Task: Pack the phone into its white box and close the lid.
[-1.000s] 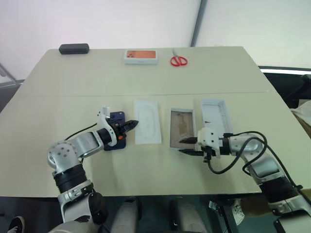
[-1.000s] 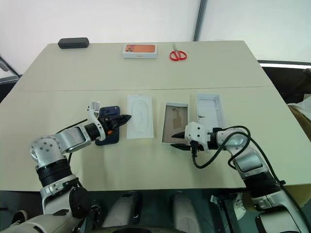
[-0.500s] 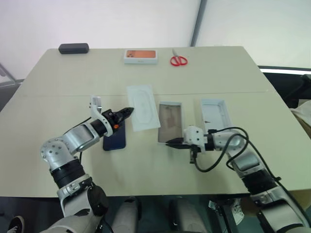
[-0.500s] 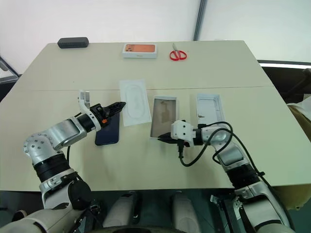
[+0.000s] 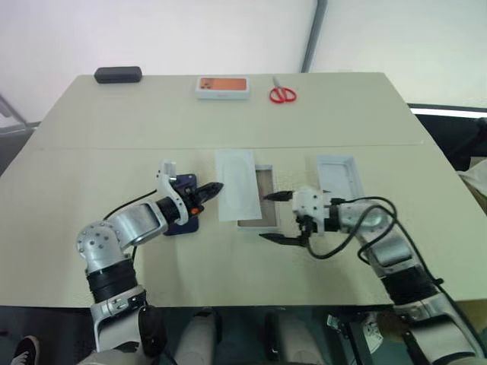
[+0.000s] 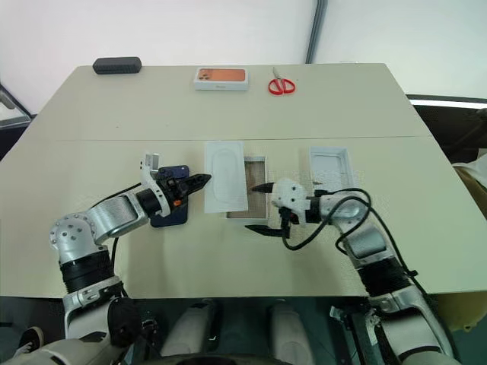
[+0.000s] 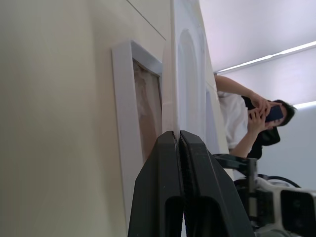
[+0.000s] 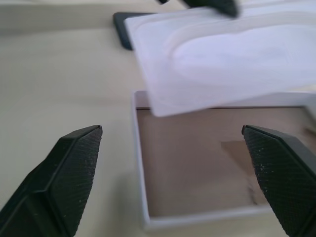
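white box (image 5: 257,199) half hidden under thin insert (image 5: 235,194) pinched by left gripper (image 5: 215,188), phone (image 5: 183,205) seemingly beneath; right gripper (image 5: 275,217) agape

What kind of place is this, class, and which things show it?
Probably an indoor lab or test room: a big beige table holding a phone, its white box and scissors, pale walls, a person watching.

Left tool (image 5: 215,188) pinched, right tool (image 5: 275,217) agape

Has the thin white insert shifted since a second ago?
Yes. The insert, pinched by the left gripper, now overlaps the white box, no longer beside it; the scissors stay put.
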Tool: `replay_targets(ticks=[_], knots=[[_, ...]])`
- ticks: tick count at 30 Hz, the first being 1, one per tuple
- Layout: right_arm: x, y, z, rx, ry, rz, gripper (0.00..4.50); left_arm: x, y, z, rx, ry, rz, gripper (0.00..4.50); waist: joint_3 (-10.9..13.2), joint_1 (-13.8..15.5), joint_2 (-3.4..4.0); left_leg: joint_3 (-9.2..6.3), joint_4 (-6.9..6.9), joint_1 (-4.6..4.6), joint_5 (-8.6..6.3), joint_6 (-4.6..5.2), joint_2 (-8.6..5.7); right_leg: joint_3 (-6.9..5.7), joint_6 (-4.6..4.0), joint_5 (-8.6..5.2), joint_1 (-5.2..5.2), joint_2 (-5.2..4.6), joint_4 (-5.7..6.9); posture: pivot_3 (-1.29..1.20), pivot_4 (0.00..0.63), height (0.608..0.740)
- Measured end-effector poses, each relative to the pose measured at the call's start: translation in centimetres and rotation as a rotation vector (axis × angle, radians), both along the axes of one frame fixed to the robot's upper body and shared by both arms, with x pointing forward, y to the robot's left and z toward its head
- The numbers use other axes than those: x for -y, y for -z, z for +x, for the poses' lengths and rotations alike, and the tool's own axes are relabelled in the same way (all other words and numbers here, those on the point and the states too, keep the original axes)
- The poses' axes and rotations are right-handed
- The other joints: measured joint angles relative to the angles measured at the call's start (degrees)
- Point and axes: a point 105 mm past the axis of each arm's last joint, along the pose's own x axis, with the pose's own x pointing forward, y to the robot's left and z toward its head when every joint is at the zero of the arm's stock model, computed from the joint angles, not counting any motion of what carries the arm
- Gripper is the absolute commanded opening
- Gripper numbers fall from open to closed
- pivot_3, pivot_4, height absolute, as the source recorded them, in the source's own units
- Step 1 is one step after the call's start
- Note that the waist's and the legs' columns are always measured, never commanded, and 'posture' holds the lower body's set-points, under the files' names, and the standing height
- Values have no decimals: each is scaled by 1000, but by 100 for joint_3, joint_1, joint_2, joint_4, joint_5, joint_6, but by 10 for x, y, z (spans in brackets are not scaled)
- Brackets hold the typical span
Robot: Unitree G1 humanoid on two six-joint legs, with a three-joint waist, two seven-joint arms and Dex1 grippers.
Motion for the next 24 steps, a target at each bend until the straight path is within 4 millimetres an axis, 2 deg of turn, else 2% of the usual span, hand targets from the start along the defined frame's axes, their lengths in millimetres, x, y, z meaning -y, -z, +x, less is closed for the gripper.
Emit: replay_targets(ticks=[4, 10, 13, 20, 24], knots=[[18, -9, -4, -31, 93, 72, 4459, 4, 0, 0, 9, 20, -2, 0, 0, 2, 0, 2, 1, -1, 0, 0, -1, 1, -1, 0, 1, 0, 0, 0, 150, 740], [39, -30, 8, -18, 240, 188, 4459, 31, 8, 0, -19, 101, -36, 0, 0, -3, 0, 3, 0, -2, 0, 1, -1, 1, -1, -1, -2, 3, 0, 0, 150, 740], [41, -33, 10, -5, 259, 198, 4459, 40, 12, 2, -28, 123, -22, 0, 0, -7, 0, 4, 0, -3, 0, 1, -1, 1, -1, -1, -3, 4, 0, 0, 150, 740], [40, -31, 12, 7, 268, 197, 4459, 34, 19, 11, -39, 69, -15, 0, 0, -2, 0, 4, 2, -7, 0, 1, -1, 1, -1, 0, -6, 4, 0, 0, 150, 740], [38, -29, 12, 9, 263, 190, 4459, 38, 14, 13, -22, 76, -22, 0, 0, -1, 0, 4, 2, -10, 0, 1, -1, 1, 0, 0, -8, 4, 0, 0, 150, 740]])
